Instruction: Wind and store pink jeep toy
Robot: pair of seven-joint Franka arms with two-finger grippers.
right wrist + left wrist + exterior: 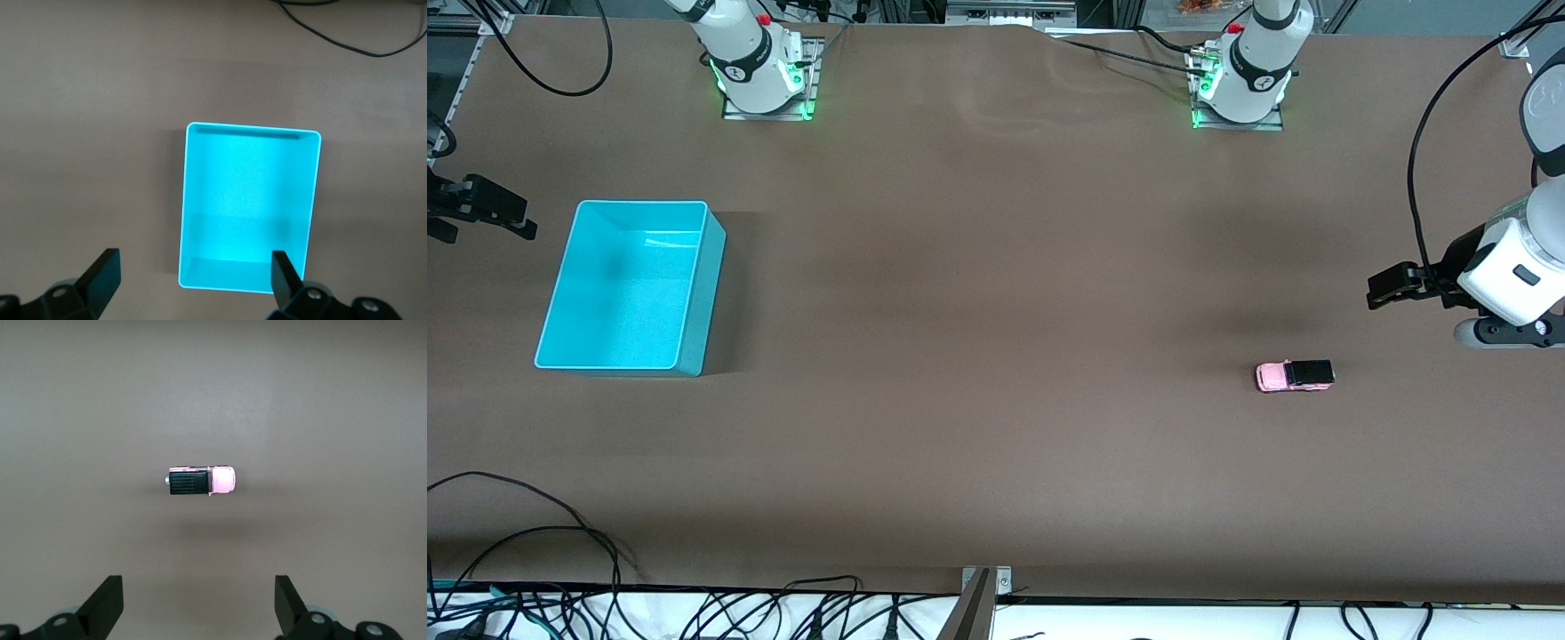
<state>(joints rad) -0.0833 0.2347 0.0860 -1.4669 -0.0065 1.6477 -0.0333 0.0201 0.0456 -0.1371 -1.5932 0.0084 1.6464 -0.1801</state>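
Note:
The pink jeep toy [1295,375] stands on its wheels on the brown table toward the left arm's end; its black roof and pink hood also show in the left wrist view [201,481]. My left gripper [1376,292] hangs open over bare table beside the jeep, with nothing between its fingers [199,587]. A turquoise bin [707,293] sits toward the right arm's end with nothing in it. My right gripper [525,222] hangs open at the table's edge beside the bin, whose rim [253,130] shows in the right wrist view past that gripper [193,261].
Brown table cover [996,311] stretches wide between bin and jeep. Both arm bases [765,76] [1240,84] stand at the edge farthest from the front camera. Black cables [560,542] lie along the edge nearest it.

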